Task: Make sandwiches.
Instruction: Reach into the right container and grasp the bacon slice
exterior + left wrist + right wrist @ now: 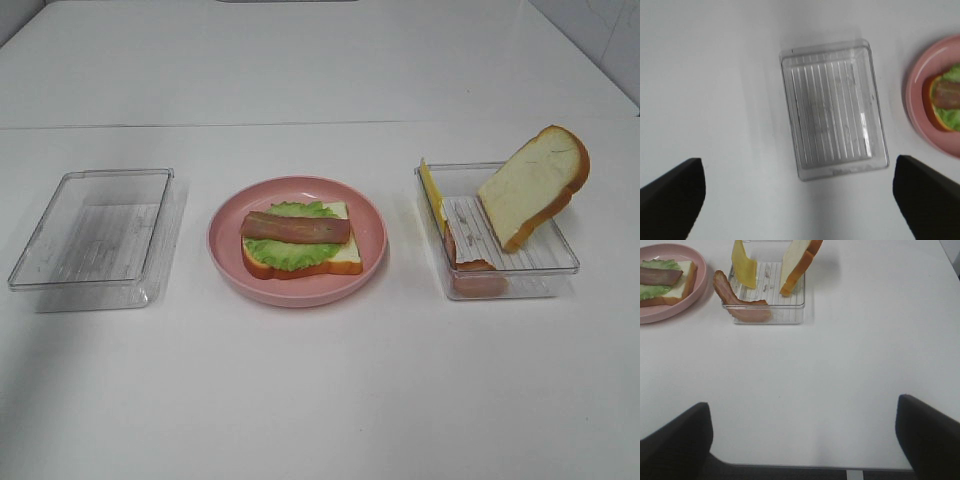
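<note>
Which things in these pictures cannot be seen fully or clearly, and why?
Pink plate: left wrist view, cut by the picture edge.
Leaning bread slice: right wrist view, top cut by the edge.
Meat strip in the right tray: high view, blurred behind the clear wall.
Cheese slice: high view, edge-on, face hidden.

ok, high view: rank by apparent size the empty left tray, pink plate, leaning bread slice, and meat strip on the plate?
1. Empty tray and pink plate: too alike to rank.
2. Leaning bread slice.
3. Meat strip.
</note>
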